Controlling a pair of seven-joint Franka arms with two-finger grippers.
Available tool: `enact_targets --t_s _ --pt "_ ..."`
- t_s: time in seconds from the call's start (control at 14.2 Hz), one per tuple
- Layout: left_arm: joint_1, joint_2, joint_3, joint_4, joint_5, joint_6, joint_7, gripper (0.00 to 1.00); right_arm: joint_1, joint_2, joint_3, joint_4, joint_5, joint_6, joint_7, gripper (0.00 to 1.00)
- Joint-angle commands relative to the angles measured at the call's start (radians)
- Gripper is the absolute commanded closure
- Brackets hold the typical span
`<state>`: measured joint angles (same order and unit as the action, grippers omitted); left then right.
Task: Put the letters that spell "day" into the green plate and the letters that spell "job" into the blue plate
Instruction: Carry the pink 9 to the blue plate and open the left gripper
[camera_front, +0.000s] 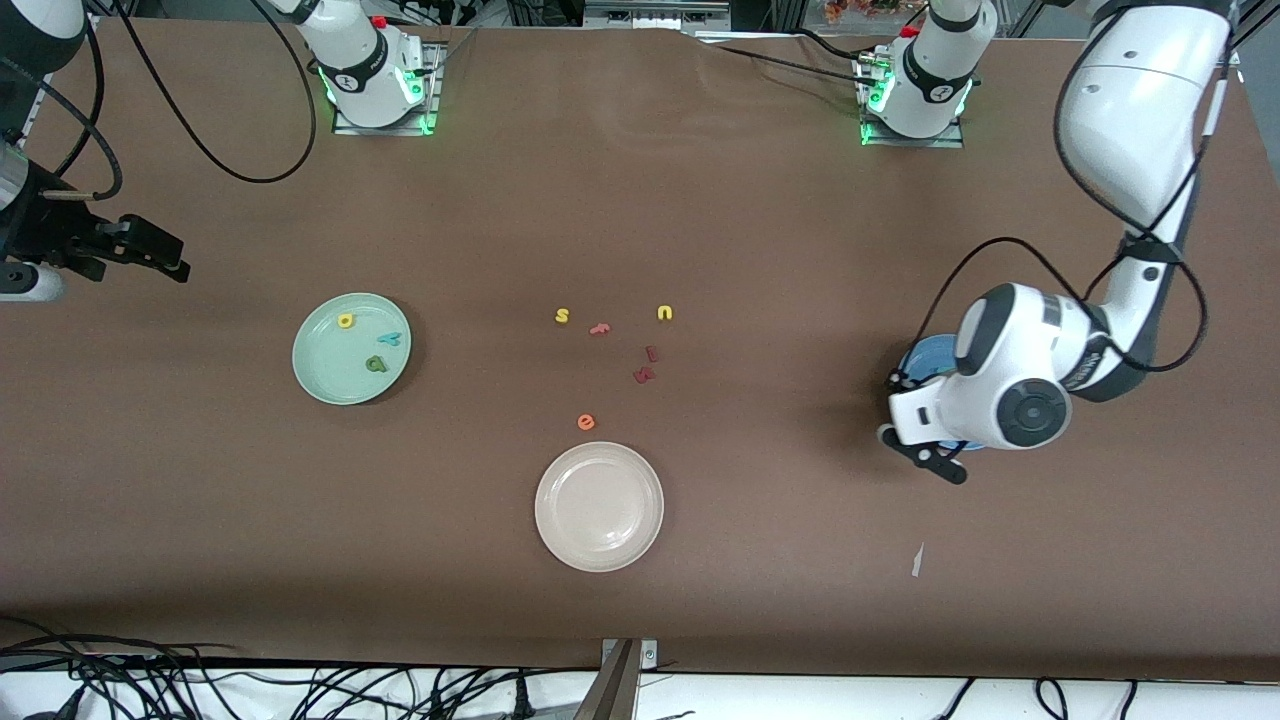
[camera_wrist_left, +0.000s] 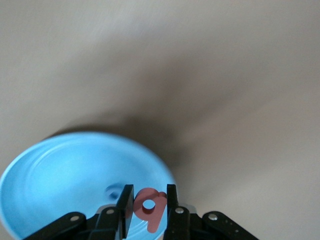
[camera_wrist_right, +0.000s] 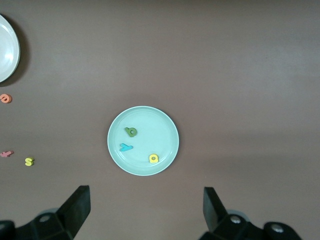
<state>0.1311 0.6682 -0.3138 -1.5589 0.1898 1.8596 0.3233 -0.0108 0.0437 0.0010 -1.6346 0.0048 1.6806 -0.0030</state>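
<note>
My left claw (camera_wrist_left: 148, 210) hung low over the blue plate (camera_wrist_left: 60, 180) at the left arm's end of the table, its two black fingers (camera_wrist_left: 125, 205) pinched on the pinkish-red letter b (camera_wrist_left: 150, 206), which sat upright between them. From the front camera my own wrist hid nearly all of that plate (camera_front: 925, 352), so I could not tell for sure whether the j and the o already lay in it; only a faint blue shape showed on its floor beside my finger. The step, as I judged it, was the drop: I needed to stay well inside the rim, come down close to the plate's floor, and part the fingers gently so the light foam piece would fall flat rather than cling to a pad or bounce out. My right claw (camera_wrist_right: 145, 212) waited, spread wide and empty, above the green plate (camera_wrist_right: 165, 120), where the olive d (camera_wrist_right: 131, 132), teal y (camera_wrist_right: 125, 147) and yellow a (camera_wrist_right: 154, 158) already lay. Spare letters lay scattered mid-table near a white plate (camera_front: 550, 540).
</note>
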Motion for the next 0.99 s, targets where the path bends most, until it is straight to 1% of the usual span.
enact_targets --t_s 0.0,0.07,0.14,0.21,0.28,0.42,0.71,0.92 --pt "0.076 -0.047 -0.014 -0.085 0.028 0.009 0.153 0.81 -0.008 -0.005 0.007 0.004 -0.002 -0.007 -0.011 0.0" --pt "0.099 -0.041 -0.014 -0.087 0.028 0.012 0.202 0.77 -0.008 -0.005 0.007 0.005 0.0 -0.007 -0.011 0.0" --pt "0.114 -0.033 -0.014 -0.083 0.028 0.013 0.253 0.65 -0.008 -0.005 0.007 0.004 -0.002 -0.007 -0.011 0.0" --pt "0.119 -0.027 -0.014 -0.076 0.028 0.012 0.294 0.26 -0.008 -0.005 0.007 0.004 -0.002 -0.007 -0.011 0.0" --pt "0.117 -0.029 -0.016 -0.073 0.026 0.004 0.299 0.0 -0.008 -0.005 0.007 0.004 -0.002 -0.007 -0.011 0.0" --pt "0.11 -0.041 -0.016 -0.055 0.013 0.004 0.284 0.0 -0.008 -0.005 0.007 0.005 -0.002 -0.007 -0.011 0.0" --pt "0.107 -0.056 -0.019 0.037 0.011 -0.095 0.154 0.0 -0.008 -0.005 0.007 0.005 -0.002 -0.007 -0.011 0.0" --pt "0.11 -0.087 -0.019 0.056 0.011 -0.132 0.067 0.0 -0.008 -0.005 0.007 0.005 -0.005 -0.007 -0.011 0.0"
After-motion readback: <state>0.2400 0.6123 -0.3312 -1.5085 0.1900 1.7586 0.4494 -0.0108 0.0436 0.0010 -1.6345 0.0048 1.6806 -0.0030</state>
